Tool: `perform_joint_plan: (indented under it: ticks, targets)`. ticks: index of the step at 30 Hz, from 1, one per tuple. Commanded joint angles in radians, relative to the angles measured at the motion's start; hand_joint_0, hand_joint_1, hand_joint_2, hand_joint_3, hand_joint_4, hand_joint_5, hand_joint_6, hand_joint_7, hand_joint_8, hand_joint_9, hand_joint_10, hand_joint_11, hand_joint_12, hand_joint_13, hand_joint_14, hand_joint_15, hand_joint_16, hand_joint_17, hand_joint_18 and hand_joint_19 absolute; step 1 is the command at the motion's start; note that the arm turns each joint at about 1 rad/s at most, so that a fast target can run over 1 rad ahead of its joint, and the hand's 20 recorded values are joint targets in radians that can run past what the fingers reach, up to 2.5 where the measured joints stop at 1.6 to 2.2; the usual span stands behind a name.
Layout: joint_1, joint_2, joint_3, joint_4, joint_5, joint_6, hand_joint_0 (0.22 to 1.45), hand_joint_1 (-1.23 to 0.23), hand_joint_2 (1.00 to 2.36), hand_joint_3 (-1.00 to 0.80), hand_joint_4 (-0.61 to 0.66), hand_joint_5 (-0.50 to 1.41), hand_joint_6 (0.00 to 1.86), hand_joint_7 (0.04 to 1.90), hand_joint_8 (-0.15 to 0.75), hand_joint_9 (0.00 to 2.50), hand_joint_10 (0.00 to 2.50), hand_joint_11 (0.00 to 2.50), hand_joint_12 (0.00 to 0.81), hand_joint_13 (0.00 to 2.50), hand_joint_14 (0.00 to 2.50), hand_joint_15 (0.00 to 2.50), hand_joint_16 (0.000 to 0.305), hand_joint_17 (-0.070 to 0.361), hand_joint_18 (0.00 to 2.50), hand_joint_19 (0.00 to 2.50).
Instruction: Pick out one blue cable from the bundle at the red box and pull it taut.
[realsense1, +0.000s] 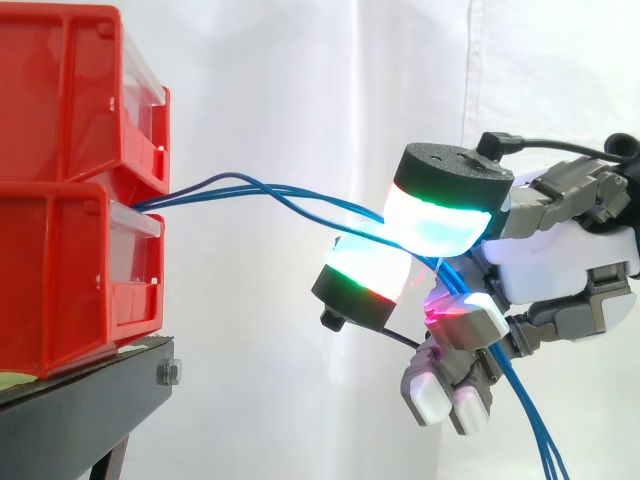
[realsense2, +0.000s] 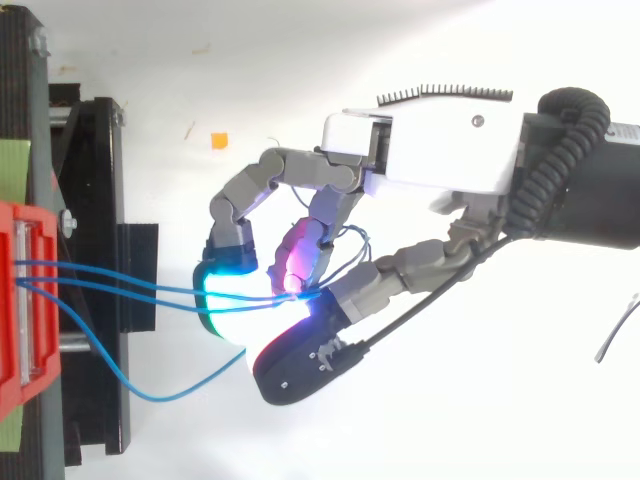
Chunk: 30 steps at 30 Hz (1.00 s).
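Three thin blue cables (realsense1: 250, 188) come out between the two stacked red bins (realsense1: 60, 130) on the left and run right to my hand (realsense1: 565, 240). The hand is curled, and its glowing fingertips (realsense1: 437, 222) pinch blue cable between them. From above, two cables (realsense2: 130, 285) run almost straight from the red bin (realsense2: 14, 300) into the pinch below the hand (realsense2: 450, 150). A third cable (realsense2: 150, 393) sags in a loose loop toward the thumb. Past the hand, the cables (realsense1: 530, 420) hang down and leave the view.
The bins stand on a black stand (realsense1: 90, 400) at the left, with a white curtain behind. A small orange scrap (realsense2: 217, 140) lies on the white floor beyond the hand. The room between bins and hand is crossed only by the cables.
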Motion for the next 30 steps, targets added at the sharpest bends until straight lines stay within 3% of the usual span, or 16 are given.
perform_joint_plan:
  ticks: [1,6,16,24,30]
  targets:
    - [0.0,0.0,0.0,0.0,0.0,0.0,0.79,-0.88,1.0,-0.5,-0.23,-0.13,0.94,1.1,0.285,1.29,0.02,0.89,0.349,0.99,0.02,0.4,0.044,0.099,0.96,0.43]
    - [0.0,0.0,0.0,-0.003,0.0,0.002,0.8,-0.9,1.0,-0.5,-0.24,-0.13,0.94,1.21,0.273,1.29,0.03,0.9,0.342,1.01,0.02,0.4,0.043,0.096,0.97,0.41]
    - [0.0,0.0,0.0,-0.009,0.0,0.017,0.81,-0.93,1.0,-0.5,-0.31,-0.14,0.96,1.2,0.247,1.3,0.03,0.91,0.328,1.02,0.02,0.42,0.039,0.087,0.96,0.39]
    - [0.0,0.0,0.0,-0.014,0.0,0.02,0.82,-0.93,1.0,-0.5,-0.2,-0.18,0.96,0.92,0.205,1.21,0.02,0.91,0.315,0.98,0.02,0.42,0.04,0.09,0.92,0.4]
    - [0.0,0.0,0.0,-0.014,0.0,0.02,0.82,-0.93,1.0,-0.5,-0.17,-0.19,0.96,0.87,0.195,1.16,0.02,0.91,0.316,0.96,0.02,0.42,0.041,0.091,0.91,0.4]
